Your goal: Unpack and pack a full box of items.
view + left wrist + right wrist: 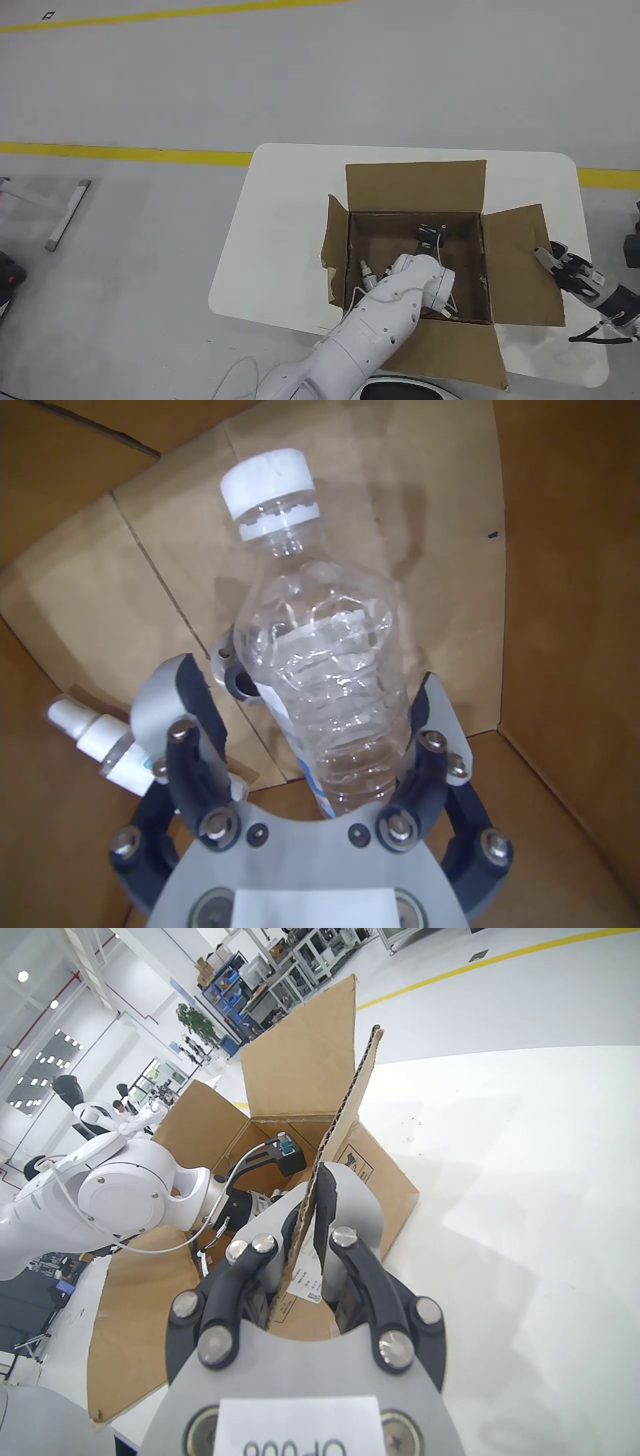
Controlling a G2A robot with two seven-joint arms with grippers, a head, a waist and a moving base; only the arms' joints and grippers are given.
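Left gripper [302,680] jaws spread astride bottle [320,640], not clamped: it could slip on lift. Right gripper [310,1203] jaws pinching flap [345,1098]: a tug could tear it.

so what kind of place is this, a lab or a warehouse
Probably a big factory hall or industrial robotics lab: a wide, smooth grey floor with painted yellow lines, racks of blue bins and equipment along the far side, and a high white ceiling with spot lights.
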